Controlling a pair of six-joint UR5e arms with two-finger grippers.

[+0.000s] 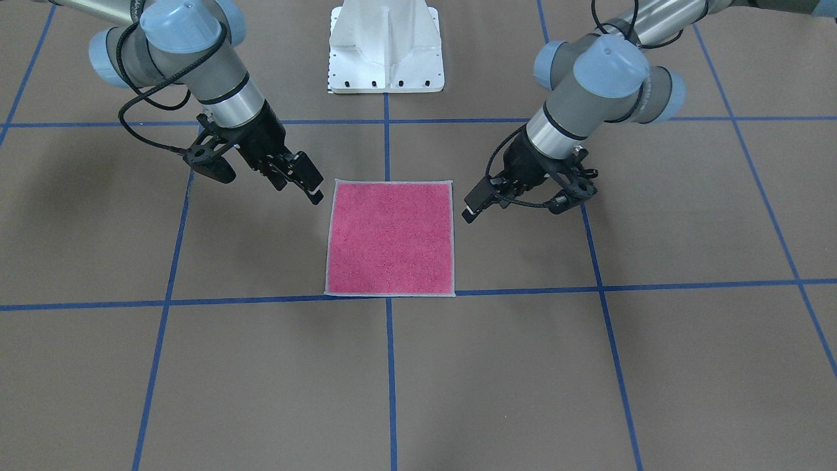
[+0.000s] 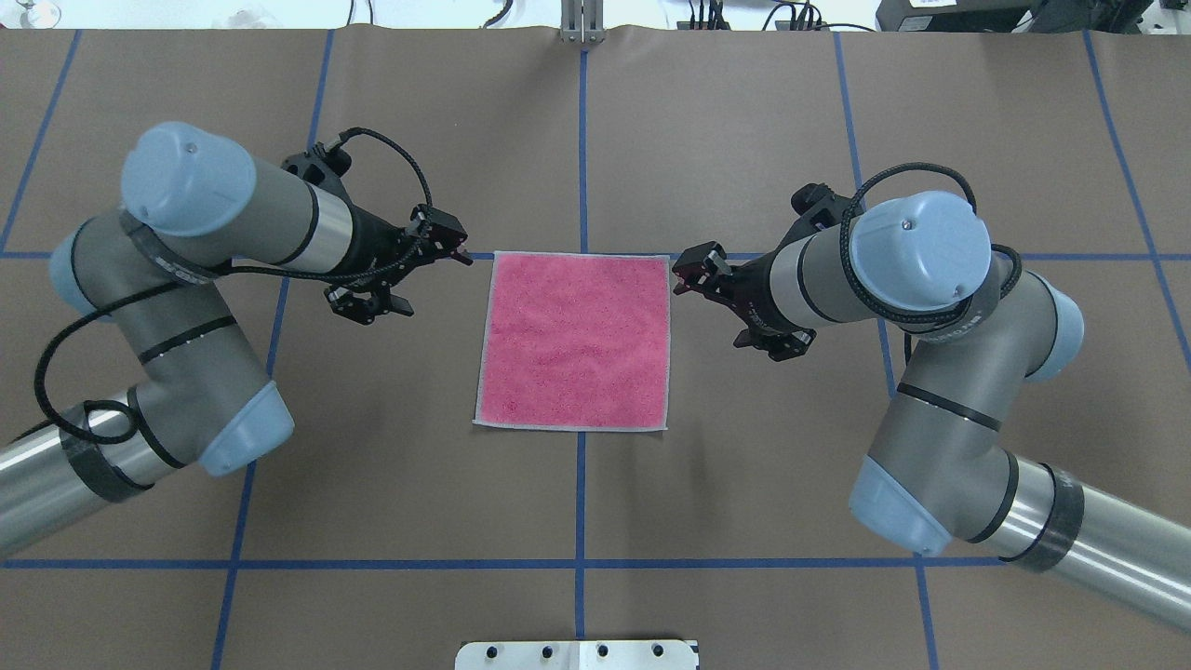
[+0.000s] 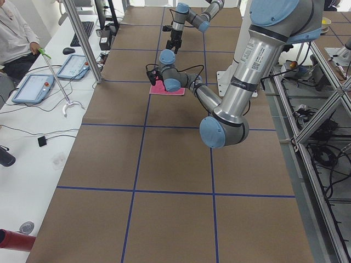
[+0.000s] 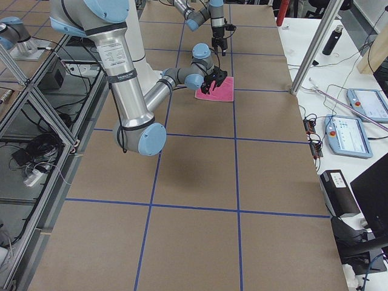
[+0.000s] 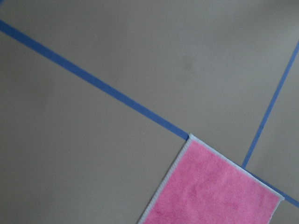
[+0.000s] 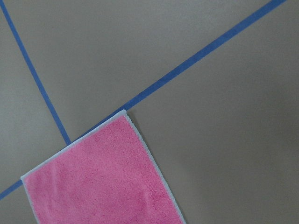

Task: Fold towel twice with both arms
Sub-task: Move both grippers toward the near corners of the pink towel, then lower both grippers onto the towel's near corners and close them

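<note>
Though flat, towel (image 1: 390, 239) pink-face up

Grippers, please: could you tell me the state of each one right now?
Left gripper: holding nothing, beside the towel; open.
Right gripper: also holding nothing; open.

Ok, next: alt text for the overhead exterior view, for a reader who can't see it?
A pink towel lies flat and unfolded on the brown table. The left gripper and right gripper are poised beside its two far corners, one on each side, neither holding it.
</note>
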